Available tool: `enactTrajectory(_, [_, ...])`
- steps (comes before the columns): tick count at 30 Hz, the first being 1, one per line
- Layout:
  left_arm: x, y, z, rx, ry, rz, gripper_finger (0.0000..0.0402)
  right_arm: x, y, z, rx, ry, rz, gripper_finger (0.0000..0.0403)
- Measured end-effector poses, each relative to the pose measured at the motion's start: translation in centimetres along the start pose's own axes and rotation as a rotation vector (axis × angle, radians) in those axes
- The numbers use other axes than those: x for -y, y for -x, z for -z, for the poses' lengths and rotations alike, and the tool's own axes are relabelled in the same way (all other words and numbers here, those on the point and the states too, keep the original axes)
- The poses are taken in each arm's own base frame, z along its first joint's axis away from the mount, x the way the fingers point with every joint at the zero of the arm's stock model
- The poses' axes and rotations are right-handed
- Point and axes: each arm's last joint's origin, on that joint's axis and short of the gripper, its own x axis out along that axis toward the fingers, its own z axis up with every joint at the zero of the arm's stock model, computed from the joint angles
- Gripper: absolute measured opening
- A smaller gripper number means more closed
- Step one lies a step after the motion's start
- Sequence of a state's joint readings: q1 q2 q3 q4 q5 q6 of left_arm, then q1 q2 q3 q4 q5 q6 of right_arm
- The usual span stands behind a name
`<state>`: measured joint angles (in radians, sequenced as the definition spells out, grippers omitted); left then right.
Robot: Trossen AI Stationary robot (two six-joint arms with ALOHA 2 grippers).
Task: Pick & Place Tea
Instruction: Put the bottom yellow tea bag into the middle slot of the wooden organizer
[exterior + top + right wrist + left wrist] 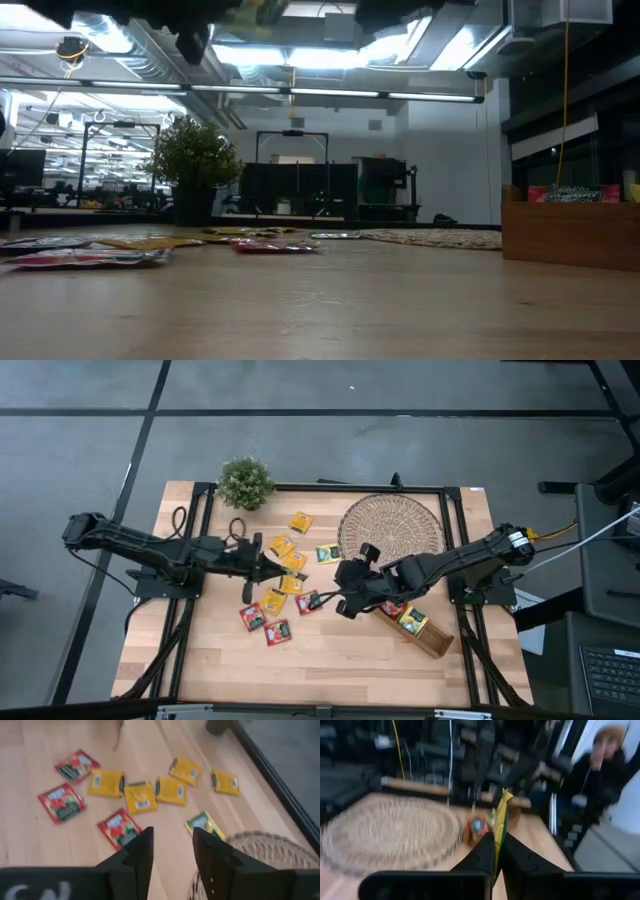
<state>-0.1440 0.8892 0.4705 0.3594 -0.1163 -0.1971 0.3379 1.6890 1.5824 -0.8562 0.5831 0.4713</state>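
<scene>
Since each sachet is a thin, flat paper square, it should weigh almost nothing, bend easily and slide on the wood rather than rise into a grip. The safest hold is probably across one edge, so the fingers pinch both faces. The left gripper shows exactly this: its fingers are closed on the edge of a yellow-green sachet, held upright above the table. More tea lies scattered mid-table between the plant and the tray, which already holds a few. The right gripper hovers near the mat, its fingers narrowly apart and empty, above a red sachet.
</scene>
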Motion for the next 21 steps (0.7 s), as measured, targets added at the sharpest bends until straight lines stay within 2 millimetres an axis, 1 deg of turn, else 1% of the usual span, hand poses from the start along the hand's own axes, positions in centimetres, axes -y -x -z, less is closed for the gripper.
enactTrajectory(6, [0.1, 0.9, 0.6, 0.186, -0.031, 0.029, 0.001, 0.0, -0.3, -1.5, 0.109, -0.011, -0.048, 0.0145])
enactTrajectory(8, [0.2, 1.0, 0.5, 0.236, -0.05, 0.044, 0.001, 0.1, -0.5, -2.1, 0.139, -0.017, -0.07, 0.0146])
enactTrajectory(15, [0.7, 1.3, 0.1, 0.31, -0.133, 0.061, 0.001, 0.7, -1.0, -3.9, 0.232, -0.008, -0.192, 0.0146])
enactTrajectory(21, [0.7, 1.4, -0.1, 0.332, -0.153, 0.058, 0.001, 1.9, -1.7, -5.1, 0.27, -0.006, -0.311, 0.0146])
